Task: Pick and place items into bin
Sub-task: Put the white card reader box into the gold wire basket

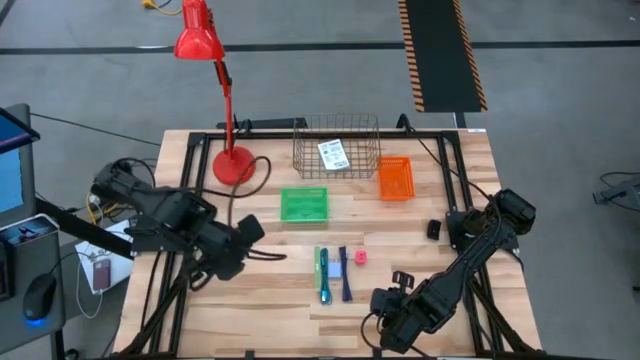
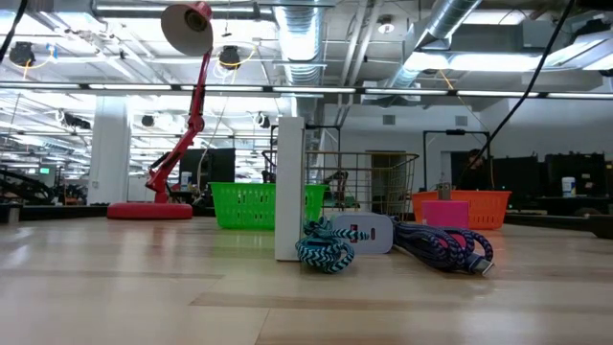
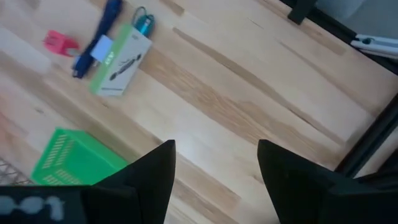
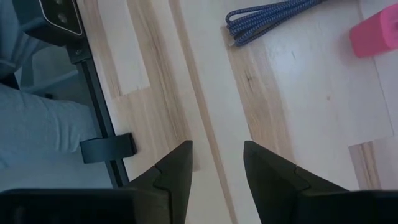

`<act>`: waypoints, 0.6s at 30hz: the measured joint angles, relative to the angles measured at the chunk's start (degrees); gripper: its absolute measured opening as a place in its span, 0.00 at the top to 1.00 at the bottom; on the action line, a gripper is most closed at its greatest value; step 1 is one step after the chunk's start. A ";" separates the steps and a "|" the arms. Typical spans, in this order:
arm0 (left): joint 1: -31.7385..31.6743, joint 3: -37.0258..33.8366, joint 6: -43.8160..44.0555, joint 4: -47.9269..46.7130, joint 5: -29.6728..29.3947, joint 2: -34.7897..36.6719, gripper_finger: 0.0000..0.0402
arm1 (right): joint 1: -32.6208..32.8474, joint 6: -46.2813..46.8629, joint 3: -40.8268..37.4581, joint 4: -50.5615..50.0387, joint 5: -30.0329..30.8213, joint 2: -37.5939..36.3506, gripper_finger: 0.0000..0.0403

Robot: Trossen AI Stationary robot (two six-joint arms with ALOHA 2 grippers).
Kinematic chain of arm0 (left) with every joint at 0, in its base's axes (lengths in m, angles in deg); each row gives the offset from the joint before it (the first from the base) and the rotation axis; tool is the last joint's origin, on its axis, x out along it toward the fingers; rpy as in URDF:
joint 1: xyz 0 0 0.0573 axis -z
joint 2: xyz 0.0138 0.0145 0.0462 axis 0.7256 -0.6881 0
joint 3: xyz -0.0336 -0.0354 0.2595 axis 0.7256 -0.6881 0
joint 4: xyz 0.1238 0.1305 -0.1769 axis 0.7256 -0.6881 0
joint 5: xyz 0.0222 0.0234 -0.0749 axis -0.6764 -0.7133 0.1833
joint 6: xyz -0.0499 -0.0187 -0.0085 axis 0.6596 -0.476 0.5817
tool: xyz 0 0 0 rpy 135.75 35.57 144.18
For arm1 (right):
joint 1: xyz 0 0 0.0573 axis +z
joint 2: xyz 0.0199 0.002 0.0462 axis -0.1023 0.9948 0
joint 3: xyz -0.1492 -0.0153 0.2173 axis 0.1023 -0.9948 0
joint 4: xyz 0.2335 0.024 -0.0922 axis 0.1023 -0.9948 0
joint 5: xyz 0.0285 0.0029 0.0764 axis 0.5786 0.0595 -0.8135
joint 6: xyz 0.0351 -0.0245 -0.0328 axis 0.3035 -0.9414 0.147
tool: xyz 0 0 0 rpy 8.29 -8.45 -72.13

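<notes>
1. My right gripper (image 1: pixel 388 322) is near the front edge of the table (image 1: pixel 260 300), toward the front right corner. Its fingers (image 4: pixel 177 165) stand partly apart with only bare wood between them; it holds nothing.
2. My left gripper (image 1: pixel 252 232) hangs over the left half of the table, beside the green basket (image 1: pixel 303 205). Its fingers (image 3: pixel 155 174) are wide apart and empty.
3. The items lie together at the middle of the table, a little toward the front: a teal-green braided thing (image 1: pixel 323 275), a dark blue braided thing (image 1: pixel 345 275), a pale USB charger block between them and a small pink block (image 1: pixel 360 257). In the low view the two long ones look more like coiled cords than pens.
4. From my right gripper this group lies toward the back edge and slightly to the left, near. From my left gripper it lies to the right and toward the front. I judge that the right arm is a bit nearer.
5. The long axis of both braided things runs from the front edge to the back edge, so I think the fingers must close across them, left to right.
6. The wire bin (image 1: pixel 337 147) stands at the back edge, middle, and already has a white printed packet (image 1: pixel 333 154) inside. The orange basket (image 1: pixel 395 178) stands just beside it.
7. The way from the group to the bin passes between the green and orange baskets; there is free room. The red lamp (image 1: pixel 215 90) stands at the back left, well apart.
</notes>
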 joint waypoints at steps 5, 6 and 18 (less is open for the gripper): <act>-0.02 -0.02 -1.84 -1.29 2.97 -3.90 0.46 | 0.00 0.00 0.00 1.25 0.00 0.00 0.65; 0.00 -0.02 -2.42 -1.56 3.69 -4.47 0.46 | 0.00 0.01 0.00 1.43 0.00 0.00 0.66; -0.47 -4.35 -3.04 -0.74 6.42 -5.27 0.46 | 0.11 0.02 0.00 1.55 -0.02 0.00 0.66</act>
